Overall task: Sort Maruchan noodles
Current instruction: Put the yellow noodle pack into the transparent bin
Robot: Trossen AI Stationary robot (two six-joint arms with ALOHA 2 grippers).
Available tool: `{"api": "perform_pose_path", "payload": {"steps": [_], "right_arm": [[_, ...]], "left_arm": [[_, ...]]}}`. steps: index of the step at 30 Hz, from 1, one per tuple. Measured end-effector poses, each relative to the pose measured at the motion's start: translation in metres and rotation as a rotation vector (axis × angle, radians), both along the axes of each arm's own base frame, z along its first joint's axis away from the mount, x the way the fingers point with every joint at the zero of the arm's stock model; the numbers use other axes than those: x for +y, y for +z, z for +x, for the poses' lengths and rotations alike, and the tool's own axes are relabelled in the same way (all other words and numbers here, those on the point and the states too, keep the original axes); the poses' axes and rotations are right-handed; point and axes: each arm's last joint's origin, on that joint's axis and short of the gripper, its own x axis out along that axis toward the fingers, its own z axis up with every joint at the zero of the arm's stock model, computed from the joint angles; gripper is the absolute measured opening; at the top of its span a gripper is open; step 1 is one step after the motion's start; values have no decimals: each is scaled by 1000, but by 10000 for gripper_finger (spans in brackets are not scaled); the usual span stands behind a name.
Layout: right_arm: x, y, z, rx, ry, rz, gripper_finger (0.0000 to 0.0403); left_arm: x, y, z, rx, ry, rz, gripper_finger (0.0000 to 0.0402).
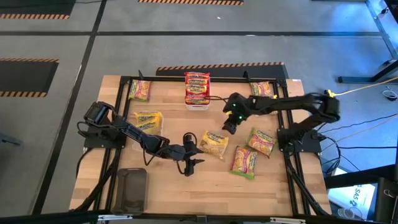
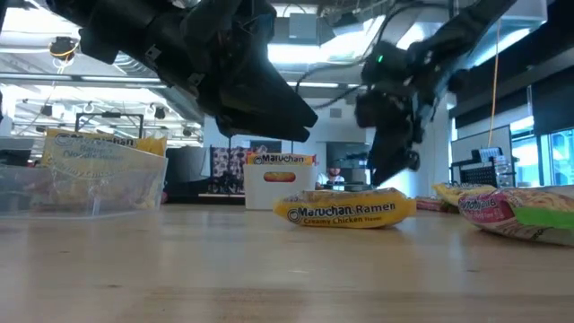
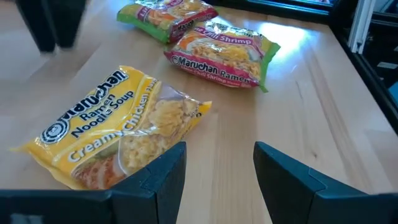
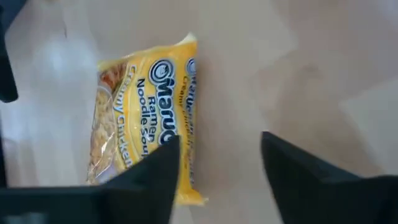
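Observation:
A yellow Creamy Chicken Maruchan packet (image 1: 213,143) lies flat on the wooden table near its middle. My left gripper (image 3: 217,180) stands open just left of it, pointing at it, and nothing is between its fingers; the packet's near corner (image 3: 186,118) lies beside one finger. Above the packet's far side, my right gripper (image 4: 217,174) hovers open and tipped downward, clear of the packet (image 4: 146,118). In the low view it hangs (image 2: 395,157) over the packet (image 2: 345,209).
Two green-and-pink Chili Shrimp packets (image 1: 261,142) (image 1: 244,162) lie to the right. A white bin (image 1: 197,92) with red-banded packets stands at the far middle, and a clear bin (image 1: 148,121) with yellow packets at the left. One packet lies in the far left corner, and two at the far right. A dark tray (image 1: 130,186) sits near left.

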Motion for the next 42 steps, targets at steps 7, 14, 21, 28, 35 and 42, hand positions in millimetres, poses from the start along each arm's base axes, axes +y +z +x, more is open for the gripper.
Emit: {"api": "perform_pose_path", "payload": {"steps": [7, 14, 21, 28, 35, 42], "right_arm": [[-3, -34, 21, -53, 58, 154, 327], [-4, -48, 25, -30, 66, 196, 352], [6, -48, 28, -23, 90, 213, 353], [25, -48, 34, -20, 120, 239, 353], [42, -45, 42, -44, 131, 259, 343], [49, -35, 52, -95, 172, 241, 280]], "left_arm": [[-4, -25, 9, 34, 0, 25, 182], [-9, -48, 27, 73, 6, 58, 182], [-2, -63, 38, 109, 35, 67, 182], [7, -66, 40, 119, 57, 63, 182], [10, -66, 41, 120, 54, 65, 182], [10, -66, 41, 121, 45, 81, 182]]}}
